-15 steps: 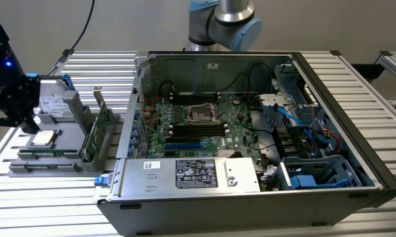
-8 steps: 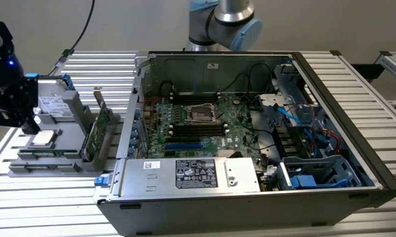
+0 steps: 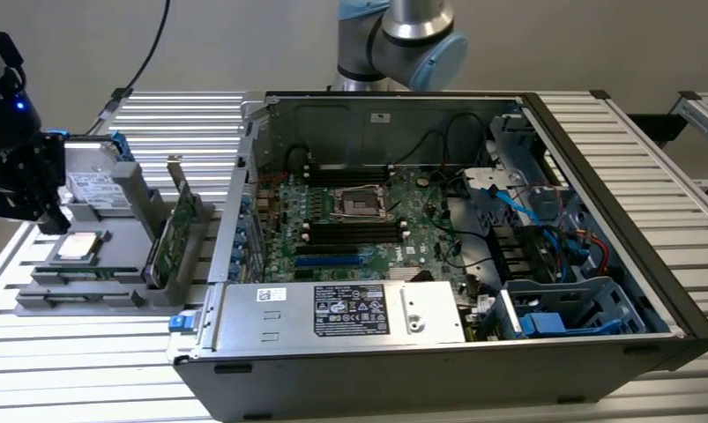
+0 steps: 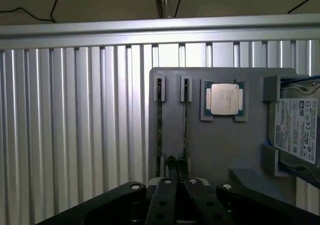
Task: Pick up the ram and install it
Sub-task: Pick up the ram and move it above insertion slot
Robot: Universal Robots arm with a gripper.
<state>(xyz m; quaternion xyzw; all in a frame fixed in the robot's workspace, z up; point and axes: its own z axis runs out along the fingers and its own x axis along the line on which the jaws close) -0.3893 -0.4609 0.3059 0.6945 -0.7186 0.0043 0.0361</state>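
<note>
Two ram sticks [image 4: 159,120] are seated edge-up in the grey tray [image 4: 215,145], at nine o'clock of the computer case [image 3: 424,388]. The end effector [image 4: 176,172], pressed together, is held at their ends, beside bare slatted surface [image 4: 75,125].

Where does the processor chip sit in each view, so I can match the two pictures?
Exterior view: the processor lies on the gray tray at the exterior view's left, beside the case.
Wrist view: it lies on that tray, between the ram sticks and the hard drive.
Shared landmark: the hard drive next to it.
</note>
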